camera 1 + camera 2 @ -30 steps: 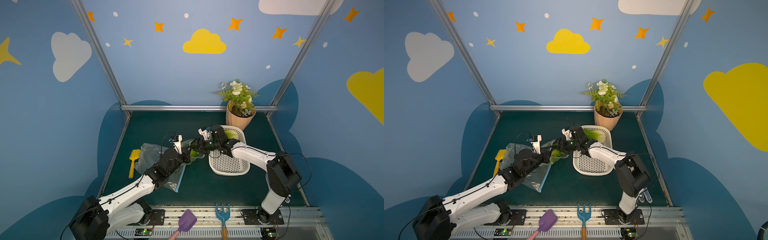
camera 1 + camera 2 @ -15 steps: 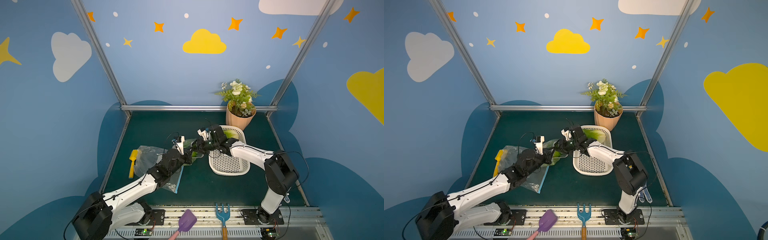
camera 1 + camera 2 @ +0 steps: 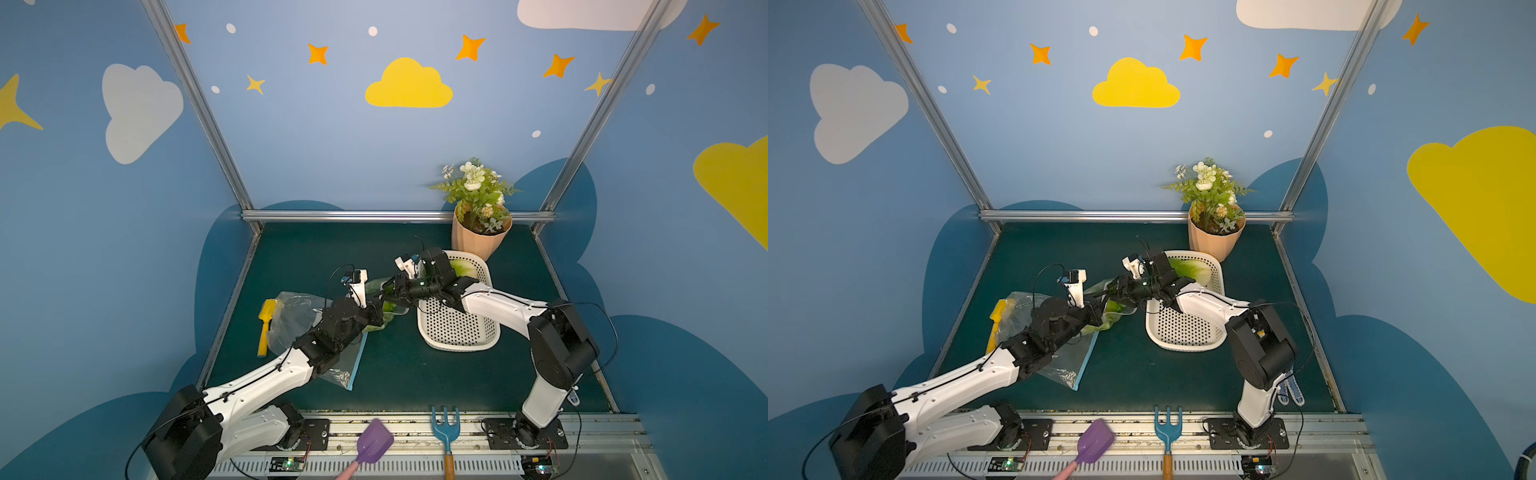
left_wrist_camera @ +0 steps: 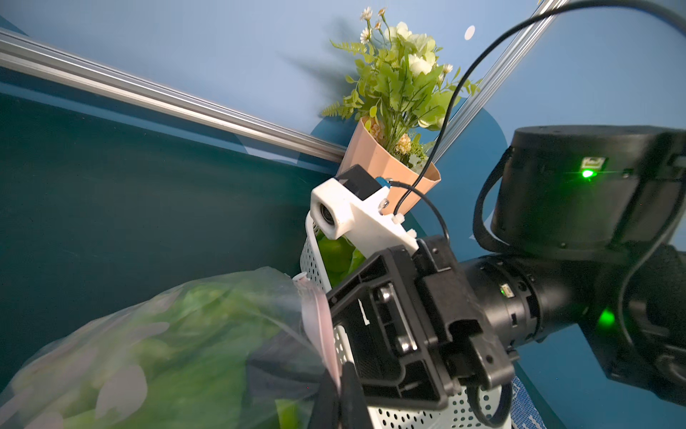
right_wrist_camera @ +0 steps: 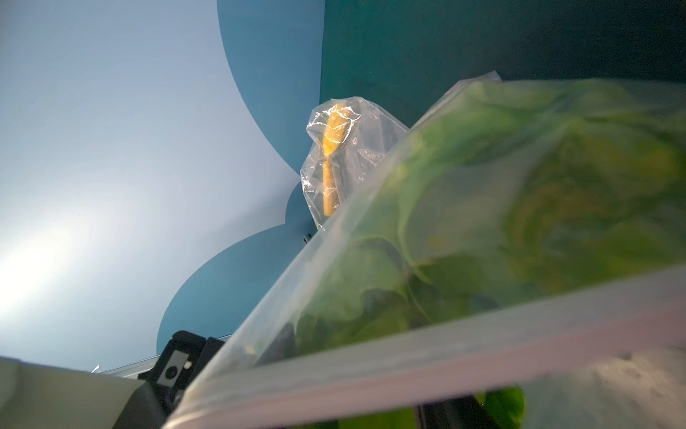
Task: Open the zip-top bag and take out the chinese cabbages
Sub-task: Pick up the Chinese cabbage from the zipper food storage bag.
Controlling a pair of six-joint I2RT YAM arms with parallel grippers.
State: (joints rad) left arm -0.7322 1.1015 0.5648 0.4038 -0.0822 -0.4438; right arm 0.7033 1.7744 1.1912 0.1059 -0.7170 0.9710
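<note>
left gripper (image 4: 339, 393) clenched on zip-top bag (image 4: 167, 334) rim, seen only in left wrist view bottom centre; chinese cabbages (image 5: 519, 204) inside bag fill right wrist view's right half; right gripper (image 3: 386, 291) jaws hidden mid-frame, can't tell.

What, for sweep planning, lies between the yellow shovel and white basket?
The zip-top bag holding cabbage, more clear plastic, and the left arm; both top views.

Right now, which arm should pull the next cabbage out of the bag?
Likely right: the right gripper sits at the bag mouth by the basket; the left gripper is shut on the bag rim.
</note>
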